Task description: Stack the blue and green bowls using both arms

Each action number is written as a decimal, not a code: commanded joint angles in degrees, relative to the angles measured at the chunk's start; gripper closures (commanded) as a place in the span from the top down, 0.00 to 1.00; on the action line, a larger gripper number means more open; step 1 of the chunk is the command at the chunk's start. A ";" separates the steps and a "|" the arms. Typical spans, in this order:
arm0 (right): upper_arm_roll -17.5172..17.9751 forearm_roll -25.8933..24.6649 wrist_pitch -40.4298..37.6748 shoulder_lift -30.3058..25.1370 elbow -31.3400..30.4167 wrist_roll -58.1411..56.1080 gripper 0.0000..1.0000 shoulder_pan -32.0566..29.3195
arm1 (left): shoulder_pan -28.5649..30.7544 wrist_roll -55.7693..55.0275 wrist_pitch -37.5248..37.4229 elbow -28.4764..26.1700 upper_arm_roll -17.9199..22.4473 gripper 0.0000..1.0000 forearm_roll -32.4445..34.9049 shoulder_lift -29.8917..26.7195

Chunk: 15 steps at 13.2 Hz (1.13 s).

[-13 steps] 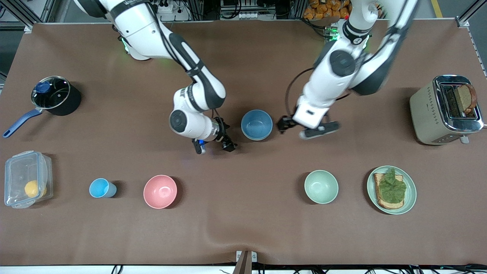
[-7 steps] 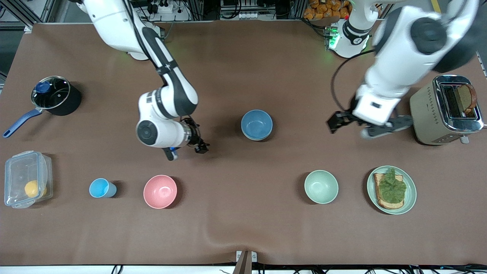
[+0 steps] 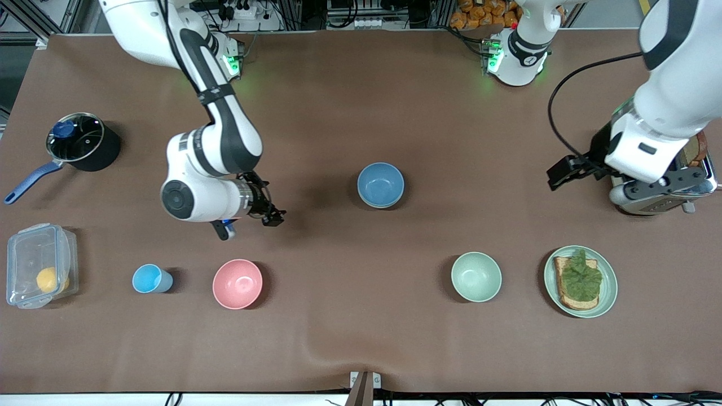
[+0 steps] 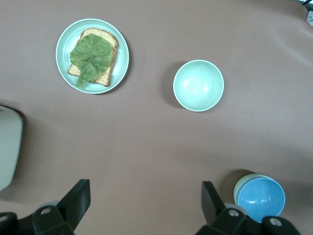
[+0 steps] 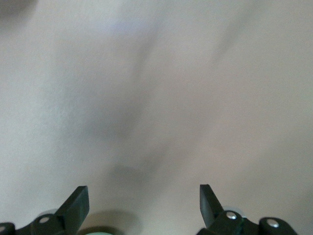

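Over the bare brown bench, between the blue bowl (image 3: 381,184) and the pink bowl (image 3: 237,283), the right gripper (image 3: 248,221) hangs with its fingers (image 5: 73,205) spread wide and nothing between them. A second ago it sat just beside the blue bowl; it has since drawn away toward the right arm's end of the bench. The left gripper (image 3: 612,183) has swung off the other way, from close beside the blue bowl to a spot in the air by the toaster (image 3: 677,194), which its white wrist now partly covers; its fingers (image 4: 76,200) are also spread apart and empty.

The blue bowl has not moved. It is round, plain and matte, and in the left wrist view a pale green rim shows under its edge, so it sits nested in another bowl. The green bowl (image 3: 476,276), smooth, matte and pale sage, stands alone nearer the front camera, toward the left arm's end, unmoved as well. Just beside it lies a flat pale green plate (image 3: 609,285) carrying toast (image 3: 569,299) topped with crinkled lettuce (image 3: 581,276). The cloth on the bench is brown and matte, with a soft ripple near its front edge.
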 commanded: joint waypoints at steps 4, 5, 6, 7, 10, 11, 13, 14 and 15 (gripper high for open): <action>-1.09 -6.26 -6.13 -4.72 -0.78 -7.28 1.00 -4.52 | -3.57 5.34 -5.87 2.09 5.43 1.00 0.16 -3.56; -1.09 -6.43 -7.63 -5.69 -0.78 -11.58 1.00 -6.46 | -5.25 5.69 -6.58 2.09 7.45 1.00 -0.71 -3.82; -1.09 -7.13 -8.43 -6.74 -0.86 -14.84 1.00 -8.13 | -5.70 6.48 -7.46 2.09 8.69 1.00 -2.19 -4.52; -1.09 -9.49 -9.83 -7.97 -0.86 -17.49 1.00 -9.71 | -5.70 7.53 -7.64 2.09 9.05 1.00 -2.64 -4.70; 0.75 -14.51 -10.64 -11.75 -0.86 -26.37 1.00 -15.07 | -5.79 8.68 -8.52 2.09 10.02 1.00 -2.74 -4.88; 1.02 -14.96 -10.55 -12.89 -0.78 -28.65 1.00 -16.57 | -5.79 8.68 -8.69 2.09 10.02 1.00 -2.74 -4.97; 2.15 -16.45 -10.28 -15.53 -0.69 -36.20 1.00 -19.38 | -5.79 8.77 -9.57 2.09 10.11 1.00 -2.65 -5.06; 4.25 -17.15 -10.37 -16.93 -0.60 -37.45 1.00 -22.01 | -5.79 8.77 -9.58 2.09 10.11 1.00 -2.65 -5.06; 6.79 -18.90 -10.46 -18.43 -0.60 -38.16 1.00 -24.38 | -5.79 9.29 -9.58 2.09 10.11 1.00 -2.56 -4.97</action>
